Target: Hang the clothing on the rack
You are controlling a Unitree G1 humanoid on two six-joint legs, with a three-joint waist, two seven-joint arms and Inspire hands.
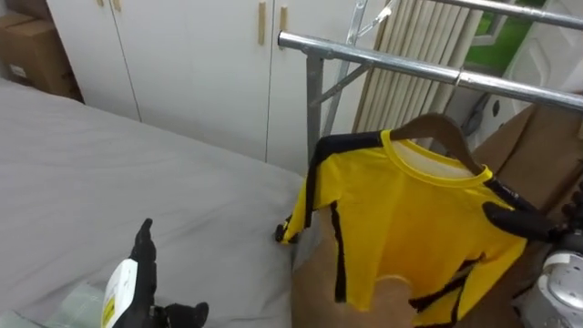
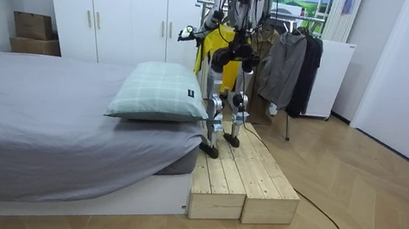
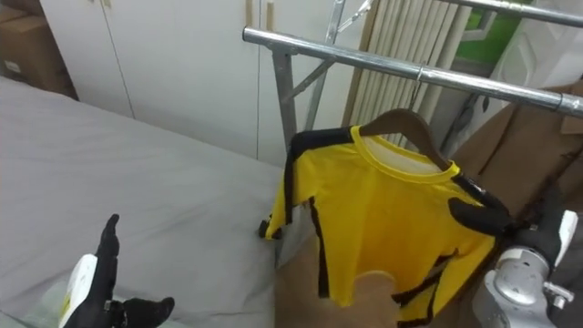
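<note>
2 hands | L robot hand (image 1: 137,278): fingers apart, empty | R robot hand (image 1: 515,220): open beside yellow shirt (image 1: 401,228) shoulder

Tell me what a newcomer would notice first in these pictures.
The bright yellow shirt on a wooden hanger, just under the metal rail at the right, with the right hand at its shoulder. At lower left, the open left hand hovers over the grey bed.

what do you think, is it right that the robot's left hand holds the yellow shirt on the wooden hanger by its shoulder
Not quite: the right hand is open beside the shoulder of the yellow shirt on the wooden hanger, as the left eye view shows. The left hand is open over the bed.
</note>
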